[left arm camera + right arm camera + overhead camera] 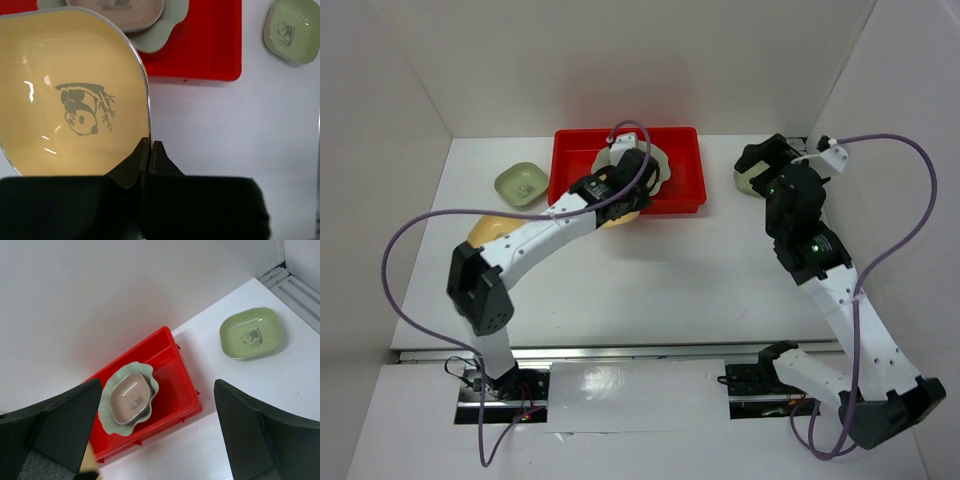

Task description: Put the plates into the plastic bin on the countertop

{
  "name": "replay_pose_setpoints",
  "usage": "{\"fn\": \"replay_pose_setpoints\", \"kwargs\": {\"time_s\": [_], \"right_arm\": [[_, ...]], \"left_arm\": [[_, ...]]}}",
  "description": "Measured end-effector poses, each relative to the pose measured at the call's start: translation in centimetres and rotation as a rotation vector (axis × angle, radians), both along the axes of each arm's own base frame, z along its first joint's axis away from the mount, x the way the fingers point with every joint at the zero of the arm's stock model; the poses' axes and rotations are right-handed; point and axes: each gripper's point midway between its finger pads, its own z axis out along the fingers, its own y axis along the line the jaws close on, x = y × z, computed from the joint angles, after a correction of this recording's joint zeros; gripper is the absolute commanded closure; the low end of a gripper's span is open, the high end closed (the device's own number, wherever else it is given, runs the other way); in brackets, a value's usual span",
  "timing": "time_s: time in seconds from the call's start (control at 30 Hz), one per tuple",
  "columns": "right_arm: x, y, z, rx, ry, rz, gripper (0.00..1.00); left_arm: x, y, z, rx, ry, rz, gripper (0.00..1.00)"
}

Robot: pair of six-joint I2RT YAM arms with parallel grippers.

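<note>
My left gripper [150,146] is shut on the rim of a yellow dish [70,95] with a panda print. It holds the dish at the front edge of the red plastic bin [685,165]. Inside the bin [175,385] lies the pale-green scalloped plate [111,417] with a tan-brown dish [129,397] resting in it. A green dish [522,185] sits on the countertop [670,280] left of the bin. My right gripper [765,160] is open and holds nothing, right of the bin, above a pale dish [748,183].
Another yellowish dish [488,228] lies on the countertop, partly hidden under my left arm. White walls close in the left, back and right sides. A purple cable loops off each arm. A metal rail [620,353] runs along the near edge.
</note>
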Motion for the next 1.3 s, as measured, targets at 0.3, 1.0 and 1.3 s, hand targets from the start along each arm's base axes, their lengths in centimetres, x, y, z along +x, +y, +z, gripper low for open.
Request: {"fn": "replay_pose_setpoints", "kwargs": {"time_s": [0.3, 1.0, 1.3], "right_arm": [[-3.1, -0.8, -1.6, 0.008, 0.012, 0.012, 0.00], [-4.4, 0.1, -4.5, -0.026, 0.067, 0.080, 0.00], [-3.3, 0.7, -6.6, -0.051, 0.126, 0.093, 0.00]], "left_arm": [[11.5, -5.1, -0.9, -0.004, -0.088, -0.068, 1.00], [20.2, -2.6, -5.0, -0.026, -0.130, -0.077, 0.17], [19.6, -0.2, -0.6, -0.004, -0.182, -0.041, 0.00]]}}
